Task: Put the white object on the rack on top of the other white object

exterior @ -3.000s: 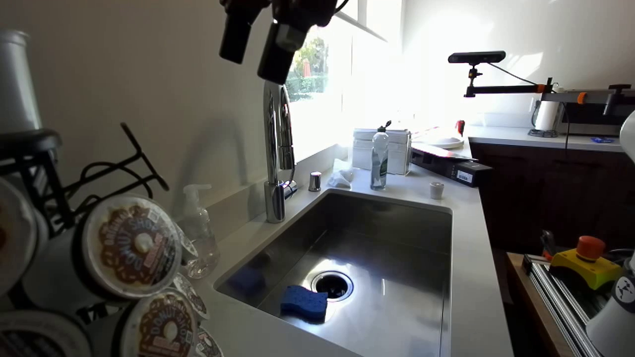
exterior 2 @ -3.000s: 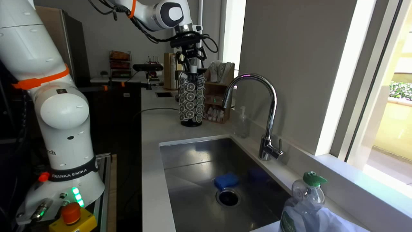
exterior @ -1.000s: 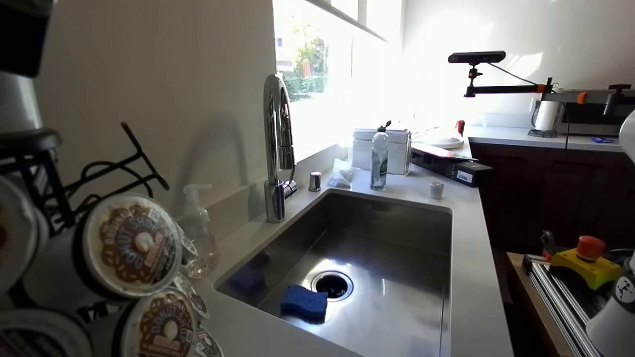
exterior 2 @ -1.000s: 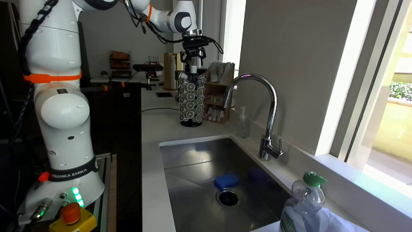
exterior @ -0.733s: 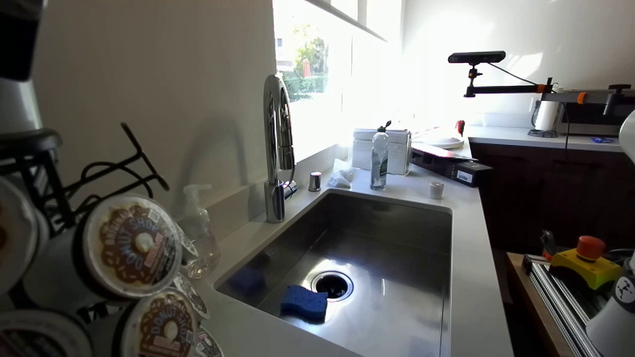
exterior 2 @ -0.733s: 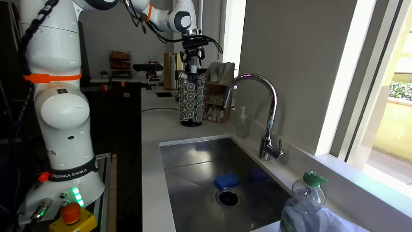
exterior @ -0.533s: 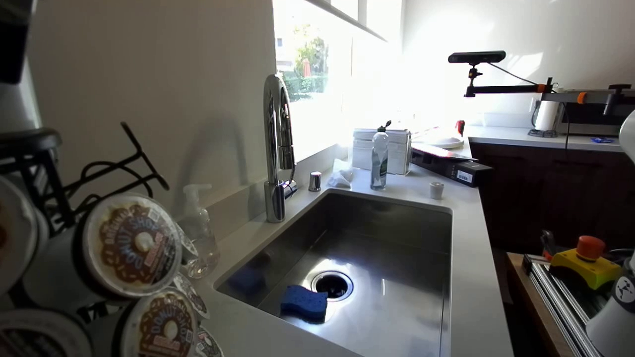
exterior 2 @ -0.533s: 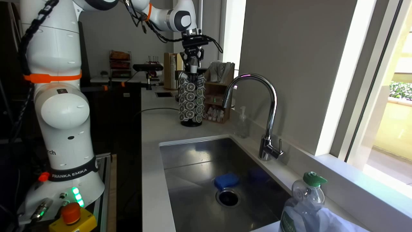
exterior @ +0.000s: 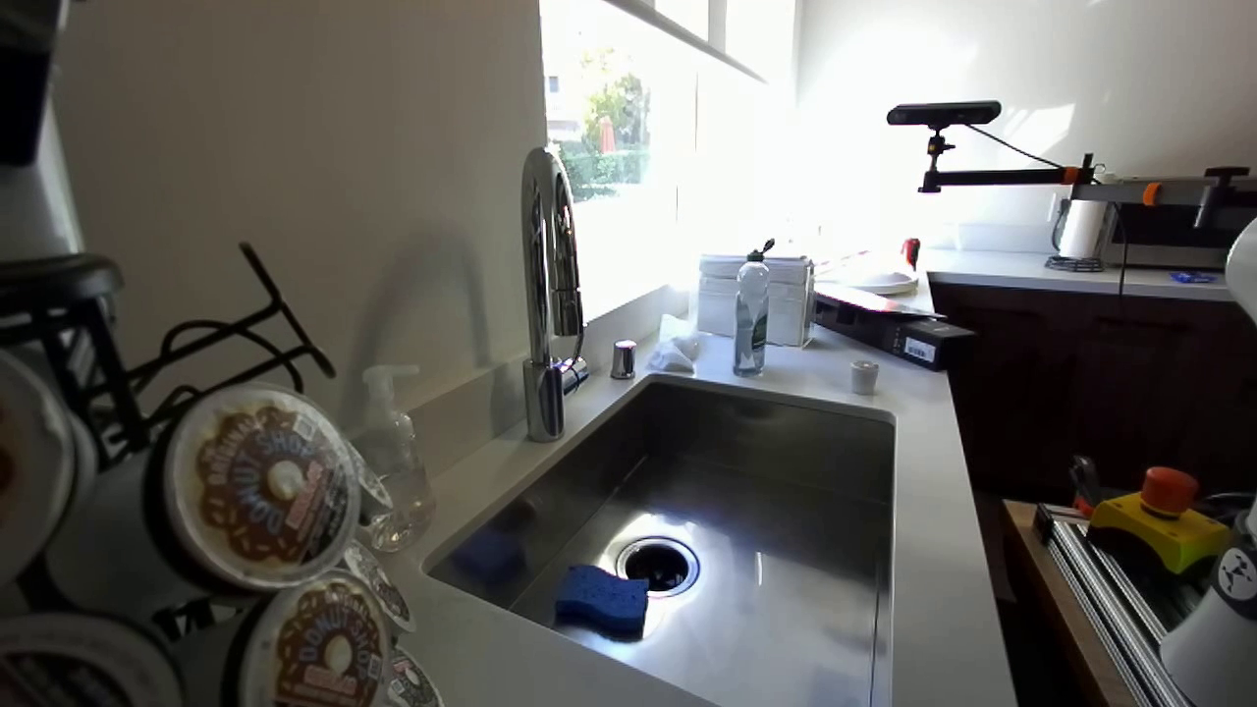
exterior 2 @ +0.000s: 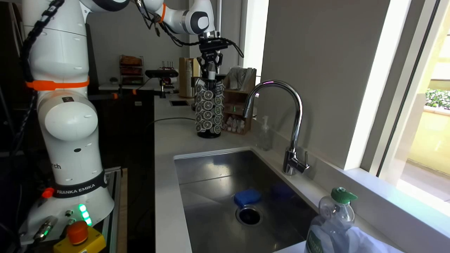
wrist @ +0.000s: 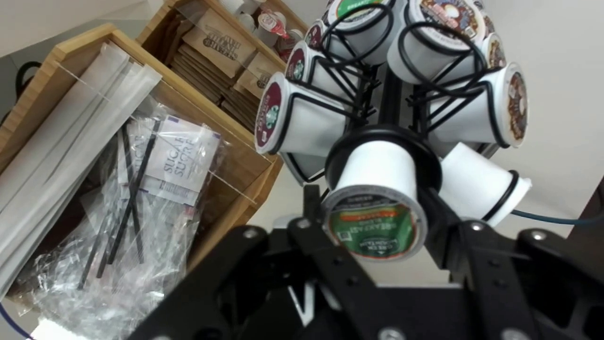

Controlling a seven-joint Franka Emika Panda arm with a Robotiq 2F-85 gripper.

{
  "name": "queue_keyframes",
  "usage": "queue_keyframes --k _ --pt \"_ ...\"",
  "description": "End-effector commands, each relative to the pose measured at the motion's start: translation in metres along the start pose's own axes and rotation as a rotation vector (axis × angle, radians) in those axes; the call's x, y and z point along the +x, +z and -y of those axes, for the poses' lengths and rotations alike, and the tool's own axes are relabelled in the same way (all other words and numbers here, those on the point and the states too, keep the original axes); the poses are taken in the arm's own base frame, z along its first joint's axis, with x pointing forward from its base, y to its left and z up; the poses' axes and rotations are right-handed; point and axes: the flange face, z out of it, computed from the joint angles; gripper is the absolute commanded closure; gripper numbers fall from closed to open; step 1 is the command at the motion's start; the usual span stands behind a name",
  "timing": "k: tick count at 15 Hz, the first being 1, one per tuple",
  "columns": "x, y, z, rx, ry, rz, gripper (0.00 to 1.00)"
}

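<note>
The white object (wrist: 380, 165), a smooth white cup with a green lid facing up, stands upright on the black top of the wire rack (exterior 2: 210, 109). My gripper (wrist: 370, 203) points down over it, its fingers (wrist: 311, 203) touching both sides of the lid rim, shut on it. In an exterior view a black finger (exterior: 22, 93) hides the upper part of this cup (exterior: 44, 201). Another small white cup (exterior: 864, 377) stands on the counter beyond the sink. Between gripper and rack, a strip of the held cup (exterior 2: 211, 75) shows.
Several brown-lidded pods (exterior: 260, 486) fill the rack's wire loops. A wooden organizer (wrist: 207, 108) with sugar packets stands close beside it. The tall faucet (exterior 2: 299, 116) rises near the sink (exterior 2: 204, 189). A dish soap bottle (exterior: 751, 314) stands beside the small cup.
Three seconds ago the gripper was off to one side with its fingers apart. It has come over the cup and, during the last second, its fingers have closed on it.
</note>
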Motion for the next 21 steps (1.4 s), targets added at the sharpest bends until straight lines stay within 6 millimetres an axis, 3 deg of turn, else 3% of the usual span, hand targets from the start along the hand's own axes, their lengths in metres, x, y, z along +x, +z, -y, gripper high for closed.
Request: queue_keyframes --k 1,5,9,15,19,20,21 --pt "-0.005 -0.006 -0.001 0.008 -0.013 0.033 0.73" --pt "-0.023 -0.029 0.000 -0.054 0.023 0.060 0.73" --pt "-0.057 -0.066 0.004 -0.149 0.121 0.097 0.73" --pt "-0.148 -0.107 0.022 -0.230 0.436 0.123 0.73" --pt "-0.209 -0.109 0.034 -0.286 0.640 0.179 0.73" --pt "-0.186 -0.114 0.016 -0.258 0.559 0.147 0.48" --pt "-0.199 -0.114 0.020 -0.264 0.595 0.162 0.48"
